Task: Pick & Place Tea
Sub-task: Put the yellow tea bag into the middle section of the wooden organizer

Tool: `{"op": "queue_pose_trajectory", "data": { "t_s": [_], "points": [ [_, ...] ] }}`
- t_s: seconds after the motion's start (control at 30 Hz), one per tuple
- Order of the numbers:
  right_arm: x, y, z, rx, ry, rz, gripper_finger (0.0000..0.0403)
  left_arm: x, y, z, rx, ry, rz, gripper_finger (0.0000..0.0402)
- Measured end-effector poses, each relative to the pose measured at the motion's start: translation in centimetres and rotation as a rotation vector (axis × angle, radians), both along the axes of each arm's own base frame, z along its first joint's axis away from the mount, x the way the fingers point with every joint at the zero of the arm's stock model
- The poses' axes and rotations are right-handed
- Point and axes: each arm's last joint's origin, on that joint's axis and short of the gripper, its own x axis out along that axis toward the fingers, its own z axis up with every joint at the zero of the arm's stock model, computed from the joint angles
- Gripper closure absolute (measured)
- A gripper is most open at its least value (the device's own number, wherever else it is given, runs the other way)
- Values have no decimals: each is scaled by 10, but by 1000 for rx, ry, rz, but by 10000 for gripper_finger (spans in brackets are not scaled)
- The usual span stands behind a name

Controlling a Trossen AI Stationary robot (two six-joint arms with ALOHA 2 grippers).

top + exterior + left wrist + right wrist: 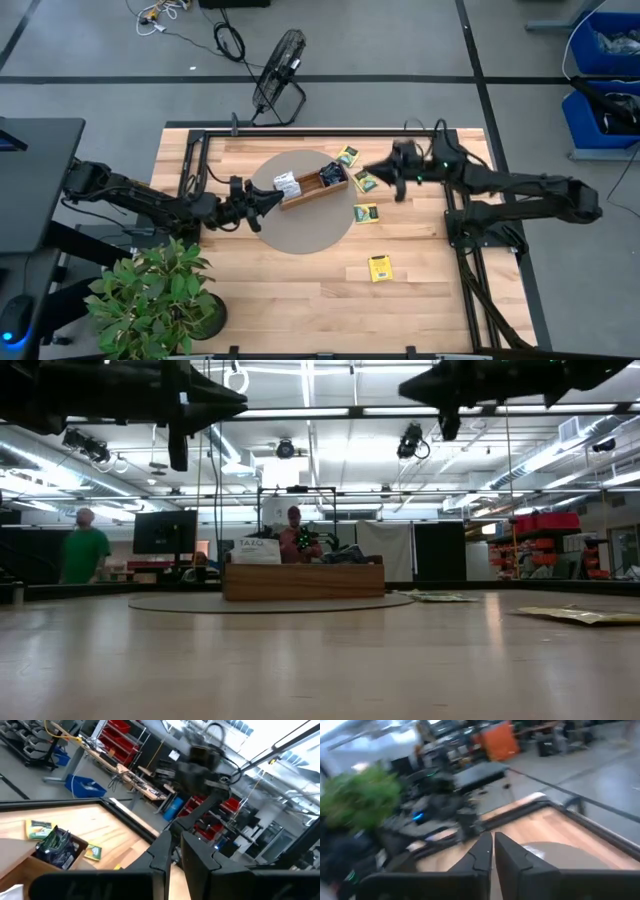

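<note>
Tea: loose green-yellow packets (pixel 366 213) on the table R of the wooden tray (pixel 316 190), one at (pixel 380 267) nearer the front edge, others already in the tray. I've got the right gripper (pixel 383 172) raised, fingers closed and empty, beside the packet at (pixel 366 181), so R arm is nearer. Left gripper (pixel 272 198) also closed and empty at the tray's L end; packet print hard to make out.

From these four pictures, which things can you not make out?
- Packet print: too small.
- Right gripper: the right wrist view is blurred.
</note>
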Motion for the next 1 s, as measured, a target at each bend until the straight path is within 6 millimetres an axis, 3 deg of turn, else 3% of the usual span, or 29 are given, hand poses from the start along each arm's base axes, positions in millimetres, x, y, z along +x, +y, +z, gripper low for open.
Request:
{"op": "queue_pose_trajectory", "data": {
  "t_s": [0.1, 0.2, 0.4, 0.6, 0.77, 1.0],
  "points": [
    [-9, 17, -3, -12, 37, 81, 377, 1, 2, -3, 10, 38, 11, 356],
    [-18, 28, 7, -24, -37, 58, 394, 1, 3, -5, 13, 59, 16, 356],
    [-28, 38, 3, -286, 43, 91, 381, 1, 3, -14, -10, 132, 10, 356],
    [-28, 37, 6, -156, 7, 49, 388, 2, 3, -15, -56, 130, 8, 356],
    [-28, 41, 16, -128, -93, 134, 398, 2, 1, -17, -9, 161, -65, 356],
    [-29, 54, 11, -77, -109, 120, 350, 4, -1, -16, 44, 201, -112, 356]
  ]
}}
